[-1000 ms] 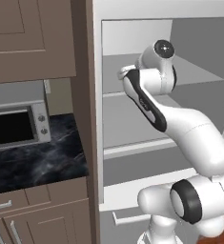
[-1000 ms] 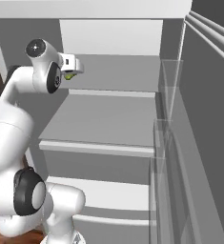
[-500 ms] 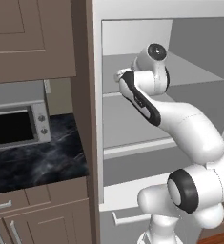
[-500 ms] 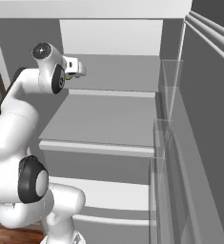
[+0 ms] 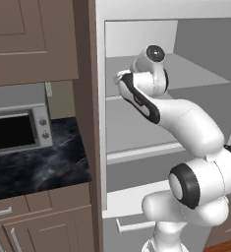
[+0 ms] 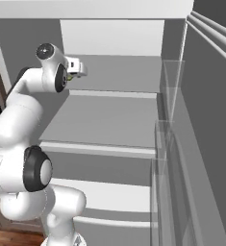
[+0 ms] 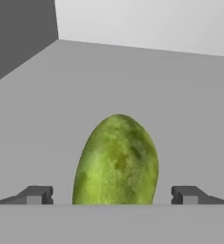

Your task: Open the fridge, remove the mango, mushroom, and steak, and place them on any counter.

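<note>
Tool point(image 7: 111, 195) advanced deeper onto upper fridge point(image 6: 114, 36) shelf than half a second ago, fingers spread wide astride mango point(image 7: 116, 161) at lower centre; grasp imminent, not closed.

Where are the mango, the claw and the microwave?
mango point(image 7: 117, 159), hand view, middle of its green skin.
claw point(image 7: 112, 194), hand view, midway between its two dark tips, open around the mango.
microwave point(image 5: 11, 132), left base view, its dark door window.

I see the mango point(image 7: 117, 162), mottled yellow-green and oval, on a pale grey shelf of the open fridge point(image 6: 114, 120); it seems to sit on that shelf. The black veined surface point(image 5: 36, 170) lies left.
</note>
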You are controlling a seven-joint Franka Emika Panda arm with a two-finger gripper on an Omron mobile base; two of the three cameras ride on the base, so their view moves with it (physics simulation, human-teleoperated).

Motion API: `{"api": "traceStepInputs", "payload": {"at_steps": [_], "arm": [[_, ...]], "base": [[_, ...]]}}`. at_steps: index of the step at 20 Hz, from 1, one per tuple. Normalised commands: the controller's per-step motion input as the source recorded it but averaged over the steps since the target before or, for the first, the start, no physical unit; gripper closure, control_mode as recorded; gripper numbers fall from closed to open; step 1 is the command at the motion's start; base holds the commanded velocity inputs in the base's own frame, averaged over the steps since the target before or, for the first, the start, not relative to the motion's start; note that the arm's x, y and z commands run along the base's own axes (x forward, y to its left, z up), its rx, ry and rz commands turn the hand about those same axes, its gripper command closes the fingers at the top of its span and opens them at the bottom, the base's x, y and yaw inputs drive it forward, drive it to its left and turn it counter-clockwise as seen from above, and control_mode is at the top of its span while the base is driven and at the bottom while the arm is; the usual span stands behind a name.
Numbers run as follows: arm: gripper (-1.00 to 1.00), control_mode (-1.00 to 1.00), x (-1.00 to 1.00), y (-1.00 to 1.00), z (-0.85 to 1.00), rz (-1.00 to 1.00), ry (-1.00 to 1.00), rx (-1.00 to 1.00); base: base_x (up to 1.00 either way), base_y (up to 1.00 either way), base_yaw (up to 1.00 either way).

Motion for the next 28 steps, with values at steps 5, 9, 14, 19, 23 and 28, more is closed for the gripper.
{"api": "traceStepInputs", "payload": {"at_steps": [5,9,14,19,23,28], "arm": [[1.00,-1.00,0.17,0.01,-0.22,0.00,0.02,0.00],[1.00,-1.00,0.00,0.00,-0.32,0.00,0.04,0.00],[1.00,-1.00,-0.35,-0.01,-0.16,0.00,-0.01,0.03],[1.00,-1.00,-1.00,-0.39,0.31,0.00,-0.24,0.09],[1.00,-1.00,-1.00,-0.54,0.45,0.00,-0.16,0.09],[1.00,-1.00,-1.00,-0.38,0.10,0.00,-0.03,0.06]], "base": [[0.00,0.00,0.00],[0.00,0.00,0.00],[0.00,0.00,0.00],[0.00,0.00,0.00],[0.00,0.00,0.00],[0.00,0.00,0.00]]}}
